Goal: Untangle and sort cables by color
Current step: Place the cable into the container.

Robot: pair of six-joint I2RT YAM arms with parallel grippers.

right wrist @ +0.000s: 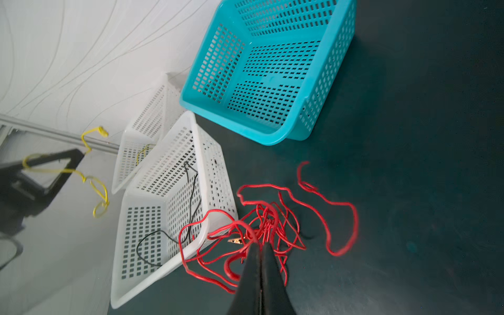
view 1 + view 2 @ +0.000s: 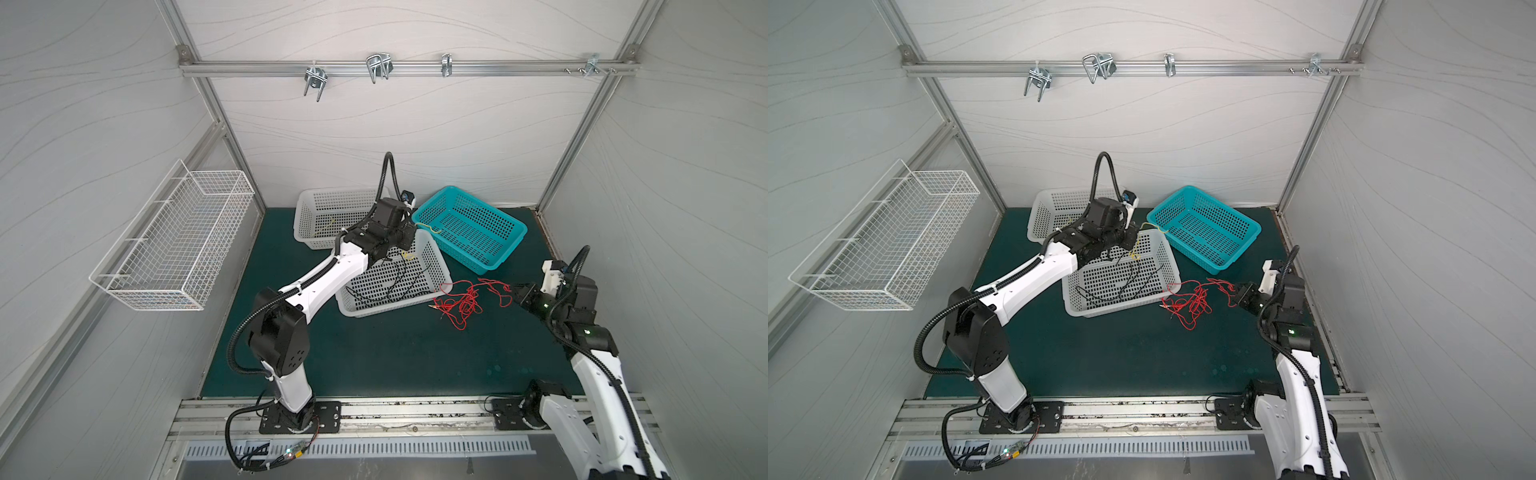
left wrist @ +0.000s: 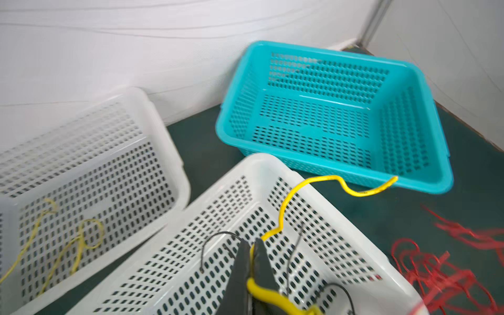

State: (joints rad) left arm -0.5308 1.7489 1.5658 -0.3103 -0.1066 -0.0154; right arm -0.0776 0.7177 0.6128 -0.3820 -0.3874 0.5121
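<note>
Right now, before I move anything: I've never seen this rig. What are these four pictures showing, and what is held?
Two white-and-black robot arms reach over a dark green mat, each ending in a two-finger gripper. Both top views look down on the whole booth; each wrist view rides on an arm and looks along its fingers. On the mat sit three perforated plastic baskets: a far white basket holding thin yellow cables, a near white basket holding thin black cables, and a teal basket. A tangle of thin red cables lies on the mat beside the near one. The left gripper is closed on a loose yellow cable above the near basket. The right gripper is closed at the red tangle; whether it pinches a strand is unclear.
</note>
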